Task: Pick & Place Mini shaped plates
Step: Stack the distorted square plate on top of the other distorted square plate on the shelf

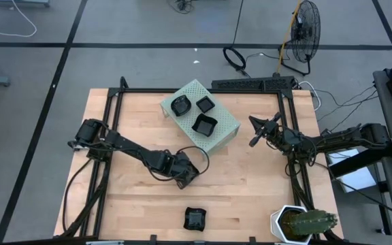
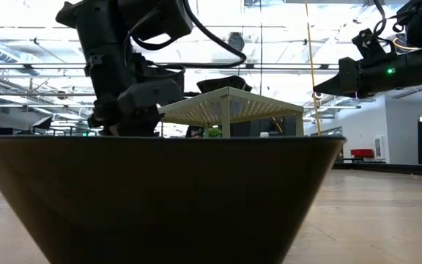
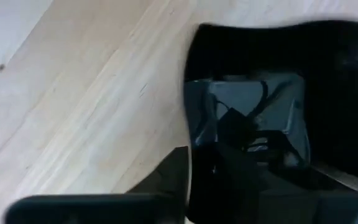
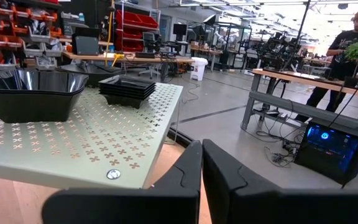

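The mini shaped plates were found in three places. Three groups stood on top of the pale green perforated box [image 1: 213, 133] at the far middle of the worktop [image 1: 250, 184]: a rounded dish [image 1: 180, 105], a small square stack [image 1: 205, 103] and a larger wavy-edged square [image 1: 204, 124]. One further wavy-edged plate [image 1: 194, 219] lay alone near the front edge of the worktop, well apart from the box; it filled the foreground of the low view [image 2: 160, 198].

The left end effector [image 1: 186, 173] was low over the middle of the worktop. Its wrist view showed a black plate [image 3: 272, 112] close against its fingers, the grey centre reflecting the arm. Whether it was gripped or merely beneath the fingers could not be told, and the fingers were a little apart. The right end effector [image 4: 201, 180] hung raised beside the box's right side, its fingers nearly touching and holding nothing.

Judgement on progress: if the box top is the destination, the task appeared well advanced, with three groups placed, one plate in hand or about to be handled, and the front plate outstanding.

Materials: the plates were glossy black, thin-walled with flared sides, probably slippery and light. The box top was a matt sheet punched with small cross-shaped holes [image 4: 92, 143]. The worktop was pale wood planking with visible grain [image 3: 73, 112].
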